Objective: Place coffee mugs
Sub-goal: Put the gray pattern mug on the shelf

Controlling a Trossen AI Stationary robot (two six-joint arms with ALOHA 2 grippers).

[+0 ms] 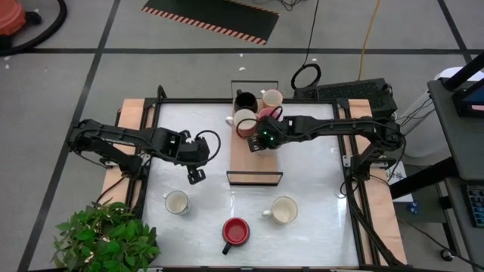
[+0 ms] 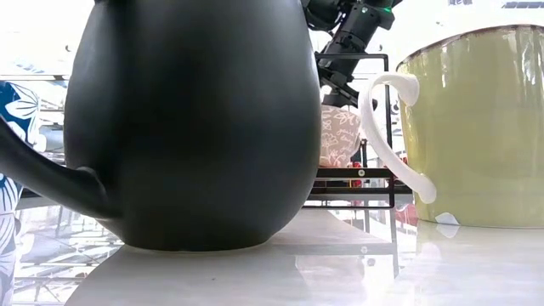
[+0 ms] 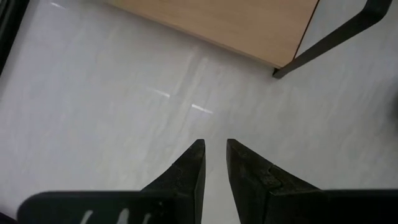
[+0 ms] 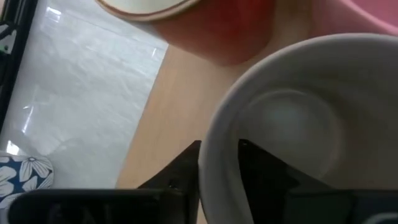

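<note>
Grey floor [image 1: 76,83] with dark lines, a hazard-striped mat [image 1: 212,17], leafy plant [image 1: 106,238].

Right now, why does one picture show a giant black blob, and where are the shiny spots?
In the low view the black mug stands right against the camera, so it fills much of the picture, with bright washed-out light behind. In the left wrist view, streaks of glare lie on the white table. In the right wrist view the white mug looks soft and blurry, too close.
</note>
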